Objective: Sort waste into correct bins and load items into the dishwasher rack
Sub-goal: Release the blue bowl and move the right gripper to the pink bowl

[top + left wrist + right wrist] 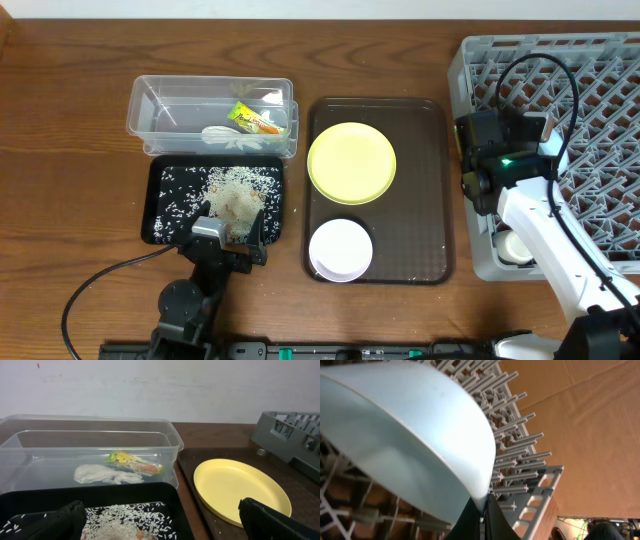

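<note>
My left gripper (pixel 228 236) (pixel 162 527) hangs open over the near end of the black tray (pixel 155 205), with only rice crumbs (pixel 131 516) between its fingers. Behind it the clear tub (pixel 150 110) holds the green-and-orange wrapper (pixel 135 462) and the white scrap (pixel 105 475). The yellow-green plate (pixel 351 163) and the white bowl (pixel 340 250) rest on the brown serving tray (pixel 425 200). My right gripper (pixel 483 510) is shut on the rim of the light blue bowl (pixel 405 435), inside the left-middle part of the grey rack (pixel 600 90). In the overhead view its fingers are hidden under the arm.
The right arm crosses the rack's front-left part, with its cable looping above the lattice. The rack's raised wall stands close beside the serving tray's right edge. Bare wooden table lies left of the tub and black tray.
</note>
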You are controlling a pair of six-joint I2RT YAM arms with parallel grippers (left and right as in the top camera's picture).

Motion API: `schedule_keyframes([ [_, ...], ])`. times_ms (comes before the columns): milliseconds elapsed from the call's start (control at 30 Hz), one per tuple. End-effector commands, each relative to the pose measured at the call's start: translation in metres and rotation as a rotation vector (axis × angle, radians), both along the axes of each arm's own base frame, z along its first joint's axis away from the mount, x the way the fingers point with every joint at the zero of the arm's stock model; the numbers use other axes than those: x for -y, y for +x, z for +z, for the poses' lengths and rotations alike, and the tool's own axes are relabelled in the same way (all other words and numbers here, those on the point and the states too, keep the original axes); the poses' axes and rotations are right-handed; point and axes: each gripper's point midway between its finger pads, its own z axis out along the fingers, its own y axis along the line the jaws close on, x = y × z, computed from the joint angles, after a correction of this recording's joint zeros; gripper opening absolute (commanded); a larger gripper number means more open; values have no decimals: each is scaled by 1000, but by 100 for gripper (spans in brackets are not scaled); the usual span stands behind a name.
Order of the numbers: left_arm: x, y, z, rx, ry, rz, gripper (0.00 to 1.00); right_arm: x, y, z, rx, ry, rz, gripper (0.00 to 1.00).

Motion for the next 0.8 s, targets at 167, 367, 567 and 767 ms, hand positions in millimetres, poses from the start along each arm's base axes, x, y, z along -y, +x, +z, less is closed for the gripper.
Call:
schedule_keyframes([
  [167,-3,0,-16,-47,23,15,100,-35,-7,-27,-61,165,50,3],
  [367,-3,0,-16,-47,22,15,99,-74,-9,-33,-64,323,145,43],
  [567,-3,0,-16,-47,23,15,99,-124,-14,-18,-12,496,296,65],
  [767,-3,0,-16,-47,23,15,99,-217,-32,-18,-116,946,562,82],
])
